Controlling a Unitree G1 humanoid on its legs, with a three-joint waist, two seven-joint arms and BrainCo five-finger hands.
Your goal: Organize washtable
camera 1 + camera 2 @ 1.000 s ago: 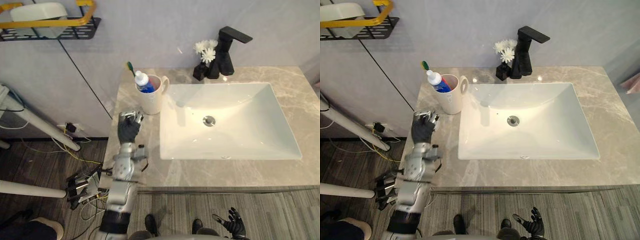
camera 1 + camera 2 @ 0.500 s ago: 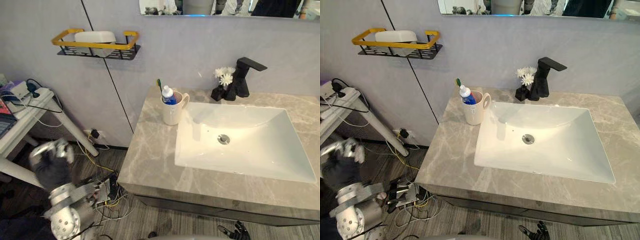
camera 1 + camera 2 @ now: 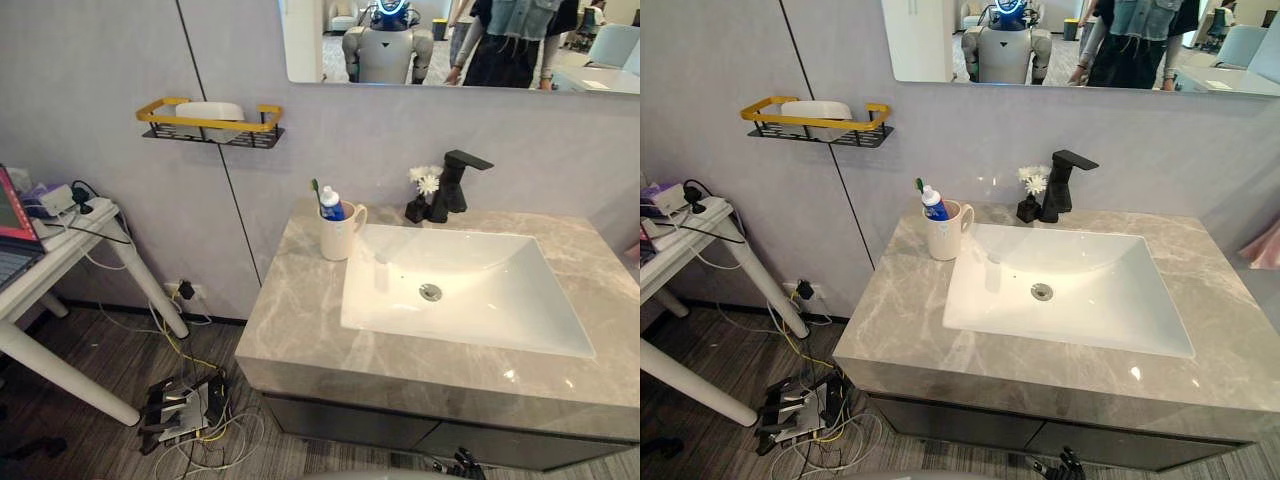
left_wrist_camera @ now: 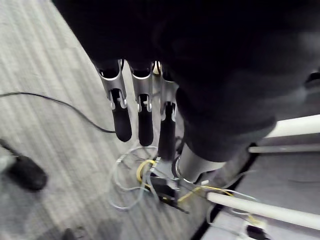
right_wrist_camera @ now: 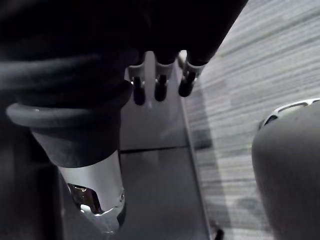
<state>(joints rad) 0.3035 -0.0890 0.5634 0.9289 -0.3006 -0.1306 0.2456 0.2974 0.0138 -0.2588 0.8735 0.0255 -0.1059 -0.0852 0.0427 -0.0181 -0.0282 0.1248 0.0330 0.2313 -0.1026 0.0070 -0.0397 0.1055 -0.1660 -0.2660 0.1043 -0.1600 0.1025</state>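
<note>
Since one second ago, my left robot hand [image 4: 142, 117] has left the counter [image 3: 295, 320] edge near the cup [image 3: 338, 235] and now hangs at my side above the floor [image 4: 45, 100]. The head camera has lifted as well, bringing the mirror [image 3: 450, 40] into view; the objects on the counter keep their places.

Left robot hand: fingers straight, side by side, holding nothing.

Right robot hand [image 5: 160, 89]: fingers relaxed and extended, holding nothing, low in front of the counter.

Cup: white, upright at the back left of the counter, just beside the left rim of the sink [image 3: 500, 275], its handle towards the sink. A toothbrush [image 3: 316, 190] and a toothpaste tube [image 3: 331, 205] stand in it, leaning left.

Faucet [image 3: 455, 180]: black, behind the sink, with a small dark vase [image 3: 418, 205] of white flowers touching or just beside it on its left.

Wall shelf [image 3: 210, 122]: yellow-railed, left of the counter and above it, carrying a white block [image 3: 207, 108].
</note>
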